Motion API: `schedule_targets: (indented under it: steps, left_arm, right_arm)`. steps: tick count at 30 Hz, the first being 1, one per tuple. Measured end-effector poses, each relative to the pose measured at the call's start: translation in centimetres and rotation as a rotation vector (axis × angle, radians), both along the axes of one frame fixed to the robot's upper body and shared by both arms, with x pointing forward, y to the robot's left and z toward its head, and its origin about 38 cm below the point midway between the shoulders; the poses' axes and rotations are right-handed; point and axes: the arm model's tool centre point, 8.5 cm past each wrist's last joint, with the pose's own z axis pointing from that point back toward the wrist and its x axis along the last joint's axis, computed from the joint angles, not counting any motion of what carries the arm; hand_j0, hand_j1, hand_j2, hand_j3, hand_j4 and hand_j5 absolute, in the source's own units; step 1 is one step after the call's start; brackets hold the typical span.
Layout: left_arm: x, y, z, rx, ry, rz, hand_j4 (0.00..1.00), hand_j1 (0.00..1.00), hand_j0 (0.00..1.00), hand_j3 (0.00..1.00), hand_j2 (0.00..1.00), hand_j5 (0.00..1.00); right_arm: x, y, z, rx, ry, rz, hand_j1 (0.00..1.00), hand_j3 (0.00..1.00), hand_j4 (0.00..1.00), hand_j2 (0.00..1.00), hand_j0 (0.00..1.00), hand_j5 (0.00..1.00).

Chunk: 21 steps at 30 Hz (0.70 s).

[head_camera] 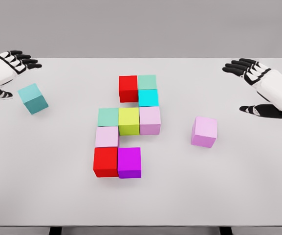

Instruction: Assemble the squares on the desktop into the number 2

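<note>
**Nine cubes joined, two loose, both robot hands empty**

While both arms hover at the far corners, the left robot hand holds nothing, its black fingers spread and relaxed. Just beside it, toward the middle and a little nearer the robot, a teal cube sits skewed on the white tabletop, apart from the fingers. The right robot hand is likewise loose and empty, thumb apart from the fingers. A pink cube lies near it, inward and closer to the robot, not touching it.

Between the two hands, well apart from both, the joined cluster stands. Its far row is a red cube and a green cube, with a cyan cube under the green. Next comes a row of mint cube, yellow cube and lilac cube. A pale pink cube follows below the mint, then a second red cube touching a magenta cube.
</note>
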Motion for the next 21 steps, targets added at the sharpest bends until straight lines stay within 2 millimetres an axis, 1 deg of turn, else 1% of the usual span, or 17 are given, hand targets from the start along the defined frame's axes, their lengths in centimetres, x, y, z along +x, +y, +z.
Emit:
schedule_targets:
  steps: [1, 6, 8, 10, 14, 16, 17, 19, 20, 21]
  left_arm:
    - [0.5, -0.3, 1.0, 0.025, -0.026, -0.009, 1.00, 1.00, 1.00, 1.00, 1.00, 1.00]
    - [0.5, -0.9, -0.7, 0.097, 0.014, -0.031, 1.00, 1.00, 1.00, 1.00, 1.00, 1.00]
    - [0.4, -0.7, -0.4, 0.118, 0.018, -0.031, 1.00, 1.00, 1.00, 1.00, 1.00, 1.00]
    - [0.2, -0.4, -0.6, 0.137, 0.030, -0.030, 1.00, 1.00, 1.00, 1.00, 1.00, 1.00]
    - [0.0, 0.0, -0.7, 0.179, 0.052, -0.036, 1.00, 1.00, 1.00, 1.00, 1.00, 1.00]
    - [0.1, 0.0, -0.3, 0.199, 0.051, -0.039, 1.00, 1.00, 1.00, 1.00, 1.00, 1.00]
    - [0.4, -0.1, 0.2, 0.211, 0.040, -0.042, 1.00, 1.00, 1.00, 1.00, 1.00, 1.00]
    - [0.9, -0.2, 0.7, 0.227, 0.038, -0.049, 1.00, 1.00, 1.00, 1.00, 1.00, 1.00]
    - [1.0, -0.4, 0.5, 0.235, 0.045, -0.054, 1.00, 1.00, 1.00, 1.00, 1.00, 1.00]
    - [1.0, -0.5, -0.2, 0.241, 0.063, -0.059, 1.00, 1.00, 1.00, 1.00, 1.00, 1.00]
  right_arm:
    - [0.0, 0.0, -0.2, -0.012, 0.002, -0.003, 1.00, 1.00, 1.00, 1.00, 1.00, 1.00]
    - [0.0, -0.2, -0.1, -0.025, -0.004, -0.008, 1.00, 1.00, 1.00, 1.00, 1.00, 1.00]
    - [0.0, -0.3, 0.1, -0.033, -0.005, -0.009, 1.00, 1.00, 1.00, 1.00, 1.00, 1.00]
    - [0.1, -0.4, 0.8, -0.056, -0.017, -0.006, 1.00, 1.00, 1.00, 1.00, 1.00, 1.00]
    - [1.2, 0.1, 3.3, -0.221, 0.002, 0.034, 1.00, 1.00, 1.00, 1.00, 1.00, 1.00]
    - [1.3, 0.1, 3.7, -0.287, 0.022, 0.044, 1.00, 1.00, 1.00, 1.00, 1.00, 1.00]
    - [1.6, 0.3, 4.3, -0.320, 0.015, 0.048, 1.00, 1.00, 1.00, 1.00, 1.00, 1.00]
    - [2.1, 0.9, 4.7, -0.387, 0.011, 0.061, 1.00, 1.00, 1.00, 1.00, 1.00, 1.00]
    - [2.5, 1.5, 5.1, -0.419, 0.000, 0.072, 1.00, 1.00, 1.00, 1.00, 1.00, 1.00]
    - [2.7, 2.0, 4.8, -0.449, 0.006, 0.084, 1.00, 1.00, 1.00, 1.00, 1.00, 1.00]
